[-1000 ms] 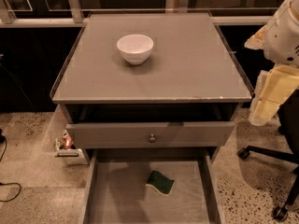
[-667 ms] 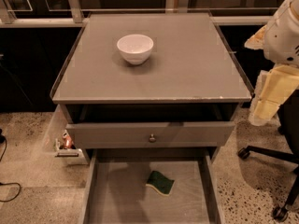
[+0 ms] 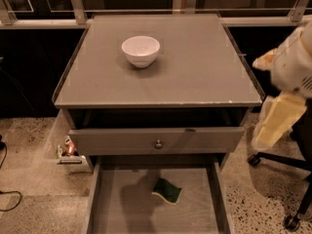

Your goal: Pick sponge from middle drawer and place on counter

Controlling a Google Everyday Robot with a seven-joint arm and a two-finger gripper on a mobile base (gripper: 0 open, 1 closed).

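Sponge [image 3: 166,190] is lying green face up, mid-floor in the middle drawer [image 3: 117,213]. The gripper [image 3: 282,118] is hanging well beyond that drawer's right wall, not gripping the sponge; it is fully open. Being light, squashy foam, the sponge is probably asking for a pinch across its narrow sides.

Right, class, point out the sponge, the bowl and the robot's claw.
sponge [image 3: 167,190]: camera view, dark green top face, lying in the middle drawer [image 3: 117,206].
white bowl [image 3: 140,58]: camera view, outer front wall.
claw [image 3: 279,123]: camera view, pale yellowish body, right of the counter [image 3: 195,77].
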